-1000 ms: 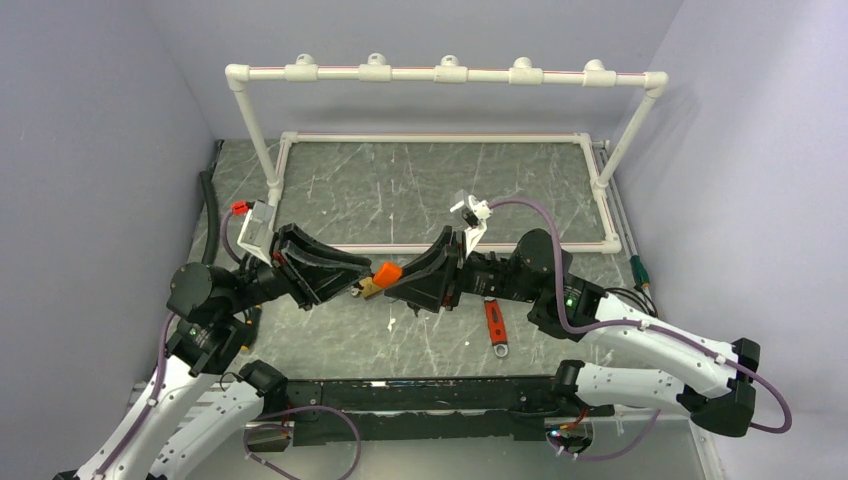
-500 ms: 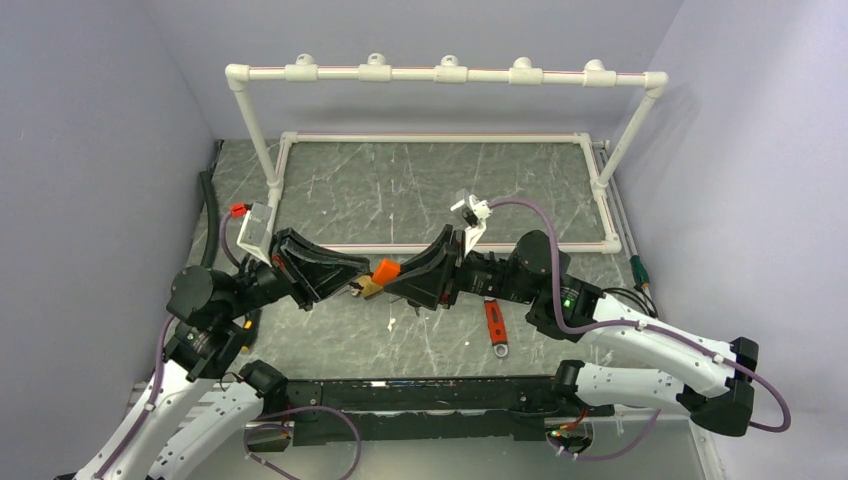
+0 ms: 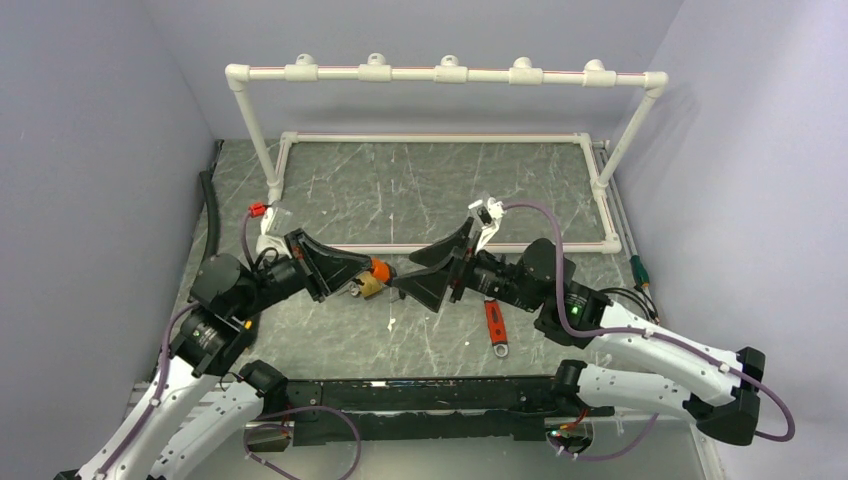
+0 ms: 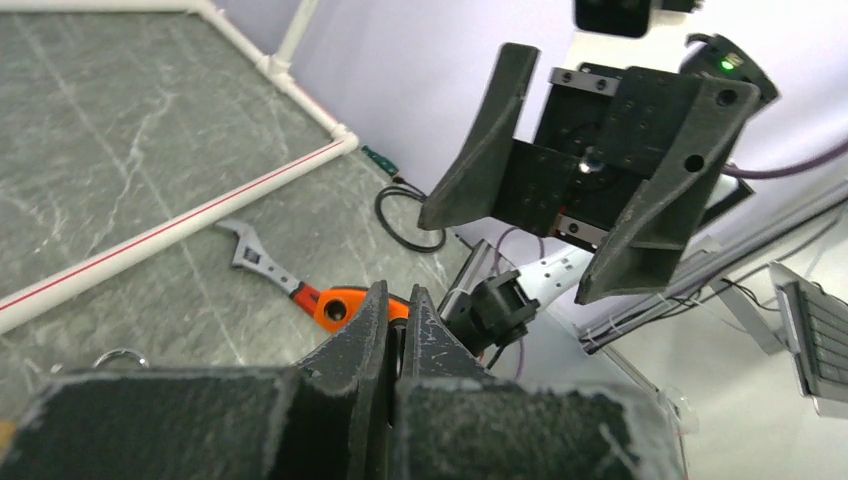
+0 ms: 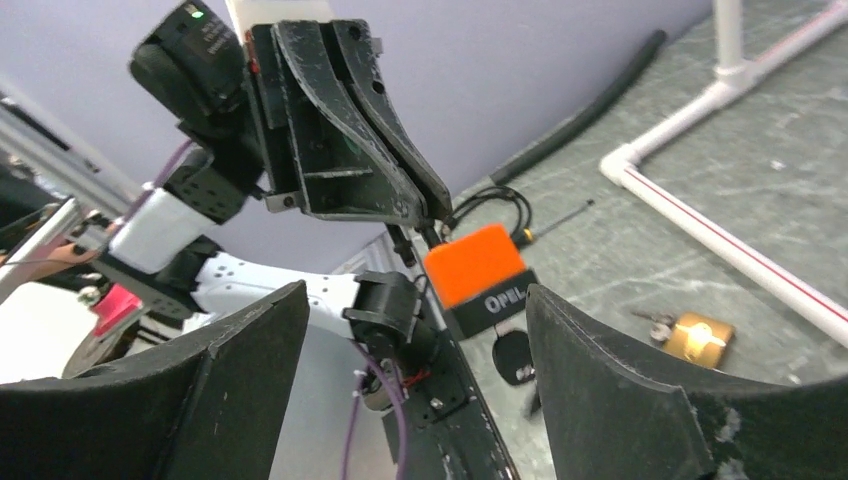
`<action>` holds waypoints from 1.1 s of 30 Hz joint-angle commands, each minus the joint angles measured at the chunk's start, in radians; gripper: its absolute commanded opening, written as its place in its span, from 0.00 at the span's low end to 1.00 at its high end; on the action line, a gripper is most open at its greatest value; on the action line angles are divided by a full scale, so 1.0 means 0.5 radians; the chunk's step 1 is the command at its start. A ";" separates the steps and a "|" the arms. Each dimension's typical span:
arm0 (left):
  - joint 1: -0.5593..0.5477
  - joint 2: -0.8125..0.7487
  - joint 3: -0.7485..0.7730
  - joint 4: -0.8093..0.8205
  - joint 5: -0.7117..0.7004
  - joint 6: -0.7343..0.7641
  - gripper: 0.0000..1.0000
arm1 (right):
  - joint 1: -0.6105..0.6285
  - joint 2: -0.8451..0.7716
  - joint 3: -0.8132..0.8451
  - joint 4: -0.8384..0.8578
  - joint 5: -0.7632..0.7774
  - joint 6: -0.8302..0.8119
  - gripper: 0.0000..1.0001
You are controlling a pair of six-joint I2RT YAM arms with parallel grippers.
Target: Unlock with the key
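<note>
Two claws face each other tip to tip over the middle of the bench, and the key hangs in the gap between them. Your left claw is pinched fully shut and holds the key by its top end. An orange tag with a black label dangles from the tip, and the black-headed key hangs under that. Whether the tips grip a ring or the tag's own top is too small to tell. Your right claw is spread wide with nothing in it. In its wrist view the tag sits off-centre between its two fingers, close to the right-hand one, a little ahead of them and touching neither.

The key's long axis runs roughly straight down, head uppermost and blade toward the bench, though the blade's end is blurred. The right claw points close to level, so the key lies crosswise to its line of approach.

The brass padlock lies on the bench just beside and below the left claw's tip. From the right claw it is ahead, lower and off to one side. Your left claw is nearer the padlock but its grip is taken up. The free right claw therefore looks better placed to steady the padlock or to take the tag straight ahead of it. Either way, you need the key's blade turned to line up with the keyhole, which these views do not show.
</note>
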 commanded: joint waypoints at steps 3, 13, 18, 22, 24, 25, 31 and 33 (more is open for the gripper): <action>0.008 0.080 -0.087 -0.060 -0.140 0.008 0.00 | -0.019 -0.137 -0.122 -0.162 0.338 -0.006 0.82; 0.008 0.337 -0.317 -0.037 -0.184 -0.092 0.00 | -0.033 -0.187 -0.124 -0.428 0.629 -0.058 0.82; 0.002 0.476 -0.483 0.169 -0.138 -0.291 0.00 | -0.033 -0.193 -0.150 -0.529 0.746 -0.027 0.81; -0.054 0.622 -0.610 0.355 -0.114 -0.412 0.00 | -0.034 -0.239 -0.215 -0.555 0.805 0.004 0.81; -0.129 0.710 -0.611 0.430 -0.127 -0.417 0.00 | -0.033 -0.258 -0.231 -0.583 0.846 0.009 0.81; -0.180 0.762 -0.597 0.459 -0.151 -0.408 0.00 | -0.034 -0.265 -0.240 -0.599 0.867 0.014 0.81; -0.479 1.182 -0.342 0.541 -0.286 -0.233 0.00 | -0.037 -0.295 -0.263 -0.714 1.000 0.047 0.80; -0.498 1.334 -0.284 0.642 -0.223 -0.199 0.00 | -0.037 -0.323 -0.274 -0.797 1.072 0.087 0.80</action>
